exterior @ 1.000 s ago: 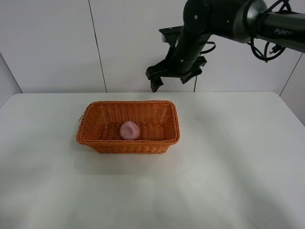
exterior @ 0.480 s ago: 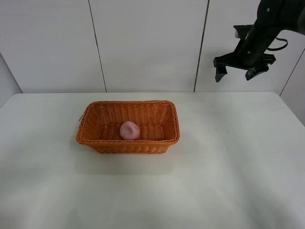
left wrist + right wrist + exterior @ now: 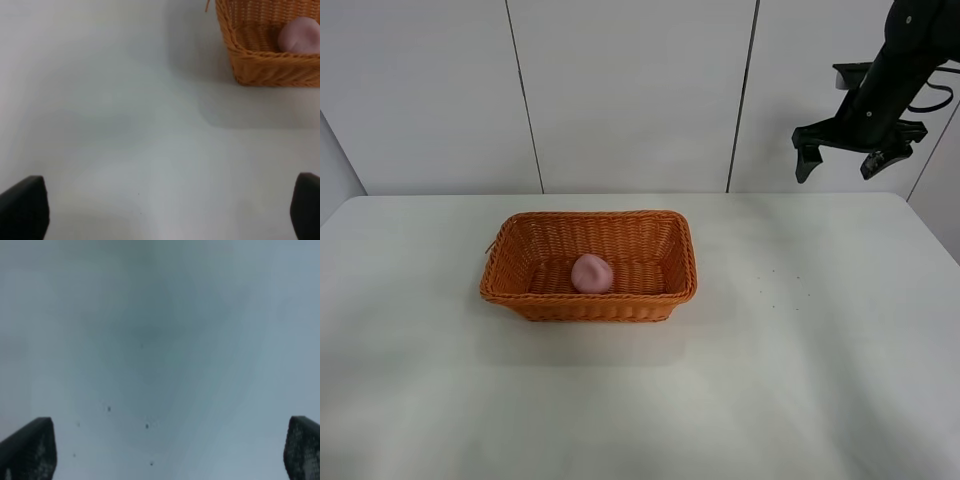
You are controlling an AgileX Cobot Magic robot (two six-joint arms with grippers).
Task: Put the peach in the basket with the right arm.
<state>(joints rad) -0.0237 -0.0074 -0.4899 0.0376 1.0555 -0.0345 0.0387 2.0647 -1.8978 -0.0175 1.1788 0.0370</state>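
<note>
The peach (image 3: 591, 273) sits inside the basket (image 3: 600, 305), near its front wall, so the job looks done. The right gripper (image 3: 838, 168) hangs high off to the side, fingers spread and empty; I'd say it only needs parking

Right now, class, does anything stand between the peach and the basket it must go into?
Nothing visible does: the peach already lies inside the basket, and the right arm hangs high to the right, jaws open and empty.
</note>
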